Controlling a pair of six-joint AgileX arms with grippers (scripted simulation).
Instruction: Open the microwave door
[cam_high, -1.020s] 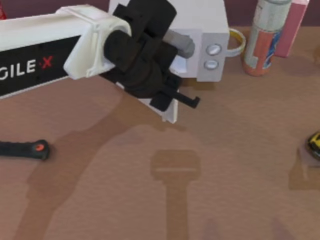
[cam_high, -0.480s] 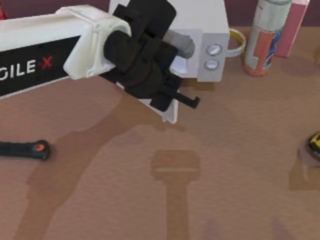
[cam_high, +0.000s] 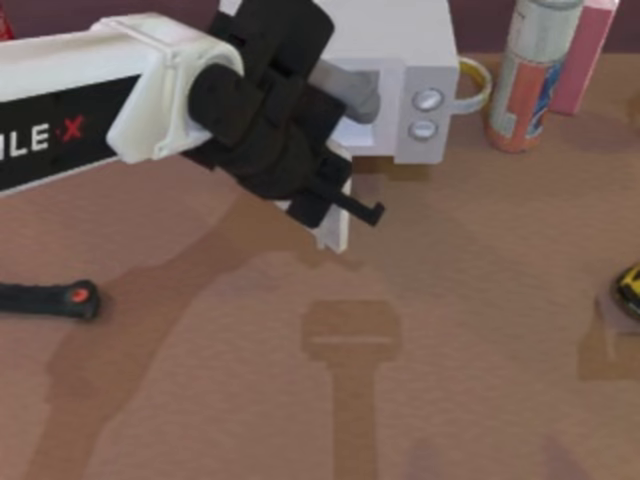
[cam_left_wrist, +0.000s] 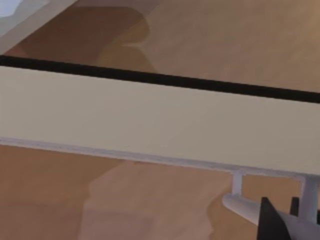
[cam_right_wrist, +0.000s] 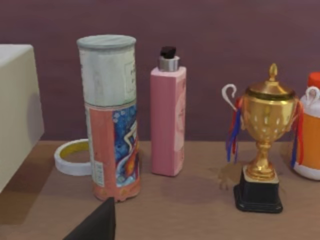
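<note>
The white microwave (cam_high: 405, 40) stands at the back of the table, its two silver knobs (cam_high: 427, 100) facing front. The microwave door (cam_high: 337, 232) is swung out from the cavity, mostly hidden under my left arm. In the left wrist view the door (cam_left_wrist: 160, 125) is a wide cream band with its slim handle (cam_left_wrist: 240, 204) on white posts. My left gripper (cam_high: 352, 206) (cam_left_wrist: 285, 220) is shut on that handle, one black fingertip (cam_left_wrist: 272, 226) lying across it. My right gripper is out of the top view; its wrist view shows one dark fingertip (cam_right_wrist: 100, 225).
A silver-orange can (cam_high: 522, 85) (cam_right_wrist: 111, 115), a pink carton (cam_high: 590, 50) (cam_right_wrist: 167, 120) and a tape ring (cam_high: 476, 85) stand right of the microwave. A gold trophy (cam_right_wrist: 265, 140) is further right. A black tool (cam_high: 50, 298) lies at the left, a yellow object (cam_high: 630, 285) at the right edge.
My left gripper has drawn slightly leftward with the handle, and the door's free edge has swung a little further out from the microwave.
</note>
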